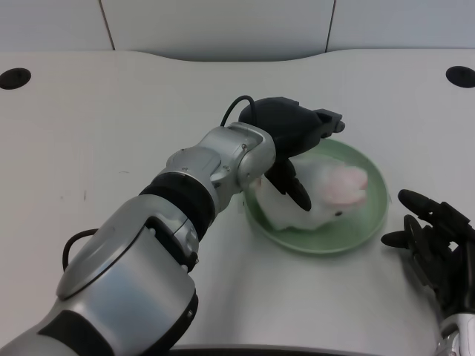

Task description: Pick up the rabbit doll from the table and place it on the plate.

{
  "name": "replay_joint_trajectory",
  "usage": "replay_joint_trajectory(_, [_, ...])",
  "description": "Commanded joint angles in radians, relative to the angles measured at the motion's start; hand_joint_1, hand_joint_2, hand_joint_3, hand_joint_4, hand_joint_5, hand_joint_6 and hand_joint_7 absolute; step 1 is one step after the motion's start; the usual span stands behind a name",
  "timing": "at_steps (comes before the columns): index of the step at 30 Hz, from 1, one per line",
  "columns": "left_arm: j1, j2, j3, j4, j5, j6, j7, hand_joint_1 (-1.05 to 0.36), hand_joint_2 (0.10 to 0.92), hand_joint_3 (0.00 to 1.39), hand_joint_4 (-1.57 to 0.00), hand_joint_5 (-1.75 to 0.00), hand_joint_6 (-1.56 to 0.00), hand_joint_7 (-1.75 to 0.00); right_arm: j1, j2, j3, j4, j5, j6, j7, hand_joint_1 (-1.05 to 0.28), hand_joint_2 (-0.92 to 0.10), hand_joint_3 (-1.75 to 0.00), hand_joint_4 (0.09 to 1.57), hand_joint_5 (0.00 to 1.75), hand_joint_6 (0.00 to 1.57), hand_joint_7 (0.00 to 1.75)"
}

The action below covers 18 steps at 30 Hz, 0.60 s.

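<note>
White table (89, 133), green plate (371, 215) with the rabbit doll (334, 194) lying on it.

The left hand (293, 144) is over the doll; one finger lies on its white body, but I cannot tell if the hand grips it or has let go. The placing step looks almost finished. Next, the fingers should spread and the hand lift away without dragging the doll off.

A white table (111, 133) fills most of the scene. Its far edge curves inward at the middle. Two dark round holes sit near the far corners, one left (15, 78) and one right (460, 76). Beyond it stands a pale panelled wall (223, 22) with thin seams.
</note>
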Motion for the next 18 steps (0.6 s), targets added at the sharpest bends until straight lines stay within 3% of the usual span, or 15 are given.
replay_joint_trajectory(1, [-0.006, 0.011, -0.002, 0.005, 0.005, 0.001, -0.005, -1.0, 0.92, 0.02, 0.0, -0.1, 0.0, -0.14, 0.013, -0.011, -0.008, -0.003, 0.009, -0.006, 0.001, -0.36, -0.92, -0.3, 0.83, 1.04, 0.88, 0.33])
replay_joint_trajectory(4, [-0.002, 0.014, -0.002, 0.006, 0.006, 0.012, -0.004, -0.99, 0.921, 0.04, 0.0, -0.15, 0.0, -0.14, 0.013, -0.012, -0.009, -0.003, 0.011, -0.008, 0.006, -0.35, -0.92, -0.31, 0.83, 1.04, 0.88, 0.33])
replay_joint_trajectory(9, [-0.001, 0.039, 0.019, 0.005, -0.013, 0.023, -0.019, -0.97, 0.921, 0.04, 0.0, -0.18, 0.0, -0.14, 0.011, -0.011, -0.02, 0.001, 0.028, -0.002, 0.031, -0.36, -0.92, -0.32, 0.82, 1.03, 0.87, 0.33])
replay_joint_trajectory(12, [0.012, 0.082, 0.071, -0.008, -0.059, -0.008, -0.02, -0.91, 0.92, 0.03, 0.0, -0.34, 0.0, -0.28, 0.009, -0.017, -0.019, 0.004, 0.021, -0.003, 0.028, -0.36, -0.92, -0.31, 0.82, 1.03, 0.88, 0.33])
replay_joint_trajectory(13, [0.019, 0.096, 0.092, -0.014, -0.081, -0.02, -0.022, -0.9, 0.919, 0.03, 0.0, -0.39, 0.0, -0.32, 0.009, -0.018, -0.021, 0.005, 0.024, -0.005, 0.034, -0.36, -0.92, -0.31, 0.82, 1.03, 0.88, 0.32])
replay_joint_trajectory(18, [0.061, 0.162, 0.158, -0.044, -0.151, -0.081, -0.05, -0.88, 0.92, 0.03, 0.0, -0.53, 0.0, -0.43, 0.003, -0.024, -0.019, 0.007, 0.011, -0.003, 0.018, -0.35, -0.92, -0.32, 0.82, 1.03, 0.87, 0.32])
